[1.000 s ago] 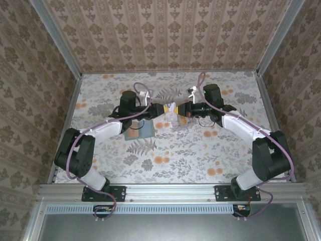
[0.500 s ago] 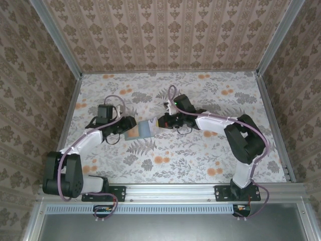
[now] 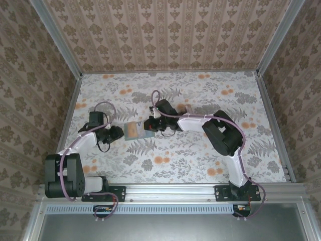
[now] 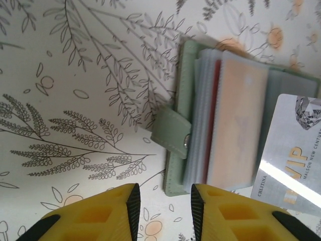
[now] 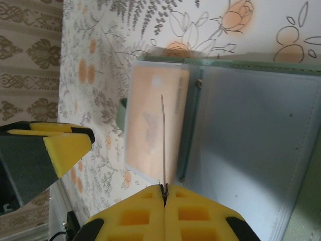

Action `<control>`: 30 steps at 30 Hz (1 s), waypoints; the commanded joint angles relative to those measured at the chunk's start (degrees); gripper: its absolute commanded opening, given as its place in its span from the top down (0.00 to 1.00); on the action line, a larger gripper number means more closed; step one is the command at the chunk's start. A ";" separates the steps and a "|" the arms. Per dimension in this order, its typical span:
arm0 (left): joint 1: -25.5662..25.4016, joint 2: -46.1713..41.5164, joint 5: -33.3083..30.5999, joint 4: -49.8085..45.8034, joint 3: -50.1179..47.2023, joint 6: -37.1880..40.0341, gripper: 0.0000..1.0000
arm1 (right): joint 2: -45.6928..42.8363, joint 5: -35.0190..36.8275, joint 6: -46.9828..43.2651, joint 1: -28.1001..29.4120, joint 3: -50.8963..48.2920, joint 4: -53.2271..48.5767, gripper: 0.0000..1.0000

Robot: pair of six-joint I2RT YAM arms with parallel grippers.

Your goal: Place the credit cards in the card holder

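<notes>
Overhead, you see the wallet point(image 3: 135, 130) lying open between the left gripper point(image 3: 119, 133) and the right gripper point(image 3: 148, 124). Left wrist: left gripper spread, empty, just short of the wallet. Right wrist: right gripper pinches a card point(image 5: 162, 143) edge-on over the wallet.

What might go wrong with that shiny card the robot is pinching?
The right fingers pinch the thin silver card by one end, so it may twist or slip. The left fingers stand open near the card holder, not gripping it, so the holder may slide when the card pushes in.
</notes>
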 commanded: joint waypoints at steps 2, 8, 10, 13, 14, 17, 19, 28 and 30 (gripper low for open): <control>0.40 1.66 1.47 0.63 0.69 1.94 0.66 | 1.27 2.18 2.44 0.01 1.98 2.11 0.96; 0.40 3.78 2.67 3.59 0.79 0.97 0.69 | 1.18 2.07 3.17 -0.25 1.44 2.98 0.96; 0.47 4.63 2.93 4.08 1.26 0.78 0.69 | 0.89 1.96 3.59 -0.50 1.03 3.56 0.96; 0.42 5.66 3.20 4.82 1.97 0.54 0.69 | 0.95 1.45 4.43 -0.92 0.69 4.66 0.96; 0.40 6.04 3.20 4.95 2.20 0.43 0.69 | 1.12 1.36 4.69 -1.04 0.67 4.78 0.96; 0.31 7.10 3.46 5.29 2.98 0.42 0.70 | 1.45 0.96 5.29 -1.23 0.70 5.40 0.96; 0.33 7.51 3.40 5.65 3.10 0.18 0.70 | 1.57 1.08 5.48 -1.23 0.63 5.48 0.96; -0.97 10.67 3.35 7.23 4.04 -0.70 0.70 | 3.32 0.93 5.32 -1.45 1.66 4.48 0.95; -1.35 10.75 3.13 7.35 4.21 -0.76 0.69 | 3.56 0.78 5.19 -1.50 1.93 4.07 0.95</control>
